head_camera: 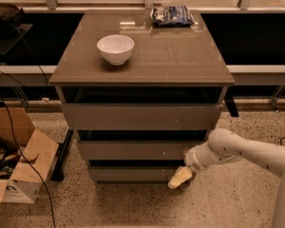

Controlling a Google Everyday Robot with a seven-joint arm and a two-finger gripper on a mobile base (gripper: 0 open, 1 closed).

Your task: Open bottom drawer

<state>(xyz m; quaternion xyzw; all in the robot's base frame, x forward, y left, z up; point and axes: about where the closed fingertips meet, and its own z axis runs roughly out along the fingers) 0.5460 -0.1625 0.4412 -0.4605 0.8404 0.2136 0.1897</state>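
1 camera, high, faces the front of the cabinet [171, 56] from mid-range; gripper [180, 178] at lower right beside the bottom drawer [133, 174].

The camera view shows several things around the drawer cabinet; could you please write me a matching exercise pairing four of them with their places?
Things:
1 white bowl
2 snack bag
3 cardboard box
4 gripper

Places:
A on the floor, left of the cabinet
B rear of the cabinet top
C by the right end of the bottom drawer
D left part of the cabinet top

Pairs: 1-D, 2-B, 3-A, 4-C.
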